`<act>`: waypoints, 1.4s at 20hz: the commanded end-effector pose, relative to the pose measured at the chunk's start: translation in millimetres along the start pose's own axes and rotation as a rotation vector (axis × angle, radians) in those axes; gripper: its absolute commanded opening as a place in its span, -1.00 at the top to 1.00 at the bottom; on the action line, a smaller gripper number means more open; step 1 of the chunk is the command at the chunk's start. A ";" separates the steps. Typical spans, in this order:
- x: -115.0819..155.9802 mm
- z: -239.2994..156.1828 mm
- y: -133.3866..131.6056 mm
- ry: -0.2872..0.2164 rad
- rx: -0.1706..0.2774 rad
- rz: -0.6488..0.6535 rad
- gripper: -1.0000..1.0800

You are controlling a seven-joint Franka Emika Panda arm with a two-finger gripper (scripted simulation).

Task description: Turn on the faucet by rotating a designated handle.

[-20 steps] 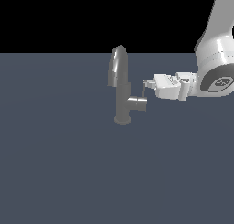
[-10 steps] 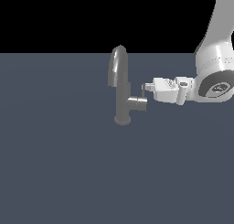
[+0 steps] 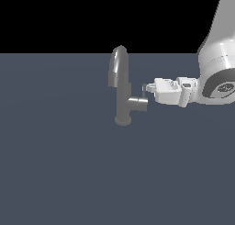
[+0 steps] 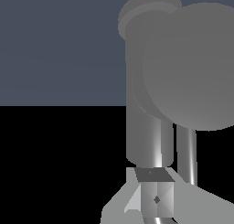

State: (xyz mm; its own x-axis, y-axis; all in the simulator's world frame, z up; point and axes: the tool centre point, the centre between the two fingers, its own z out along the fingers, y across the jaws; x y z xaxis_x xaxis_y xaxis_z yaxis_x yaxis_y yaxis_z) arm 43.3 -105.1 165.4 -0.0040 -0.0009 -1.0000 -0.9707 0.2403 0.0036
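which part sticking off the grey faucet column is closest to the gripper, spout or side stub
The short grey side stub, low on the brushed-metal faucet; the white gripper sits just beyond its end, while the arched spout curves overhead.

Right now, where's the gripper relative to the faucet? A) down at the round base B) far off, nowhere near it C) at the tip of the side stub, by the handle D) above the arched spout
C: in the exterior view the gripper reaches in from the exterior view's right and ends at the handle on the faucet's side stub, below the spout's arch and above the base.
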 end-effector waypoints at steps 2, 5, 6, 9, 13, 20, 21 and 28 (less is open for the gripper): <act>-2.2 0.1 10.7 -0.002 -0.002 0.001 1.00; -3.9 0.2 19.2 -0.002 -0.002 0.001 1.00; -4.5 0.3 22.2 -0.002 -0.002 0.001 1.00; -6.2 0.3 31.0 -0.002 -0.002 0.001 1.00; -1.7 1.4 33.1 0.000 0.001 -0.003 1.00; 13.8 0.8 59.8 -0.001 -0.001 -0.001 1.00; 15.9 0.6 63.8 -0.001 -0.001 -0.001 1.00; 24.5 1.9 68.7 -0.001 0.000 -0.020 1.00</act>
State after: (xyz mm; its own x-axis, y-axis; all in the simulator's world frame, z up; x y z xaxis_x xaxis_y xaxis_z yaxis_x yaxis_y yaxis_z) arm -19.0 -87.3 151.8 0.0257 -0.0063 -0.9996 -0.9706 0.2393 -0.0265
